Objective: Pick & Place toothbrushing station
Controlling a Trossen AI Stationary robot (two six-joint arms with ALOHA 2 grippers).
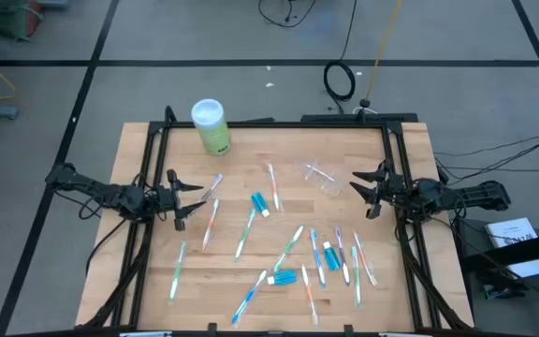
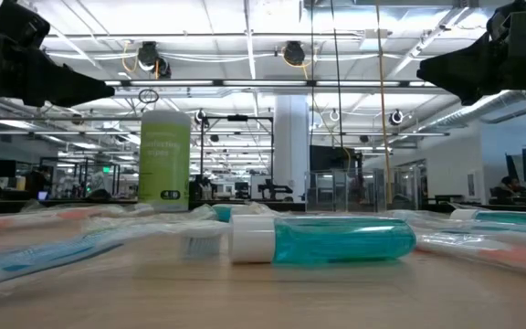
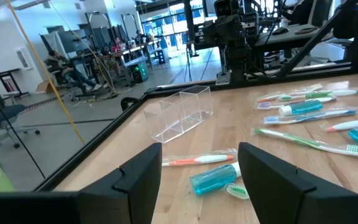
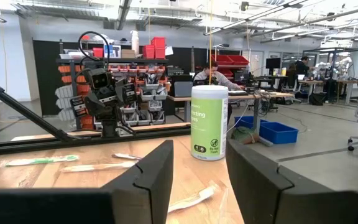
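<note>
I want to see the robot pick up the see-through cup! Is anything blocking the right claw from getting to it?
Nothing visible blocks it. The right gripper hangs open above the table's right side, and the clear cup stands upright just beside it, with bare wood between. The toothbrushes lie nearer the front.

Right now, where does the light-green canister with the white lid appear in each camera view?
High view: the canister stands at the table's far edge, left of centre.
Low view: it stands upright in the background, left of centre, behind the lying toothpaste tube.
Left wrist view: I cannot tell; only a green sliver shows at the edge.
Right wrist view: it stands upright at centre, beyond this arm's dark fingers.
Shared landmark: the wooden table.
</note>
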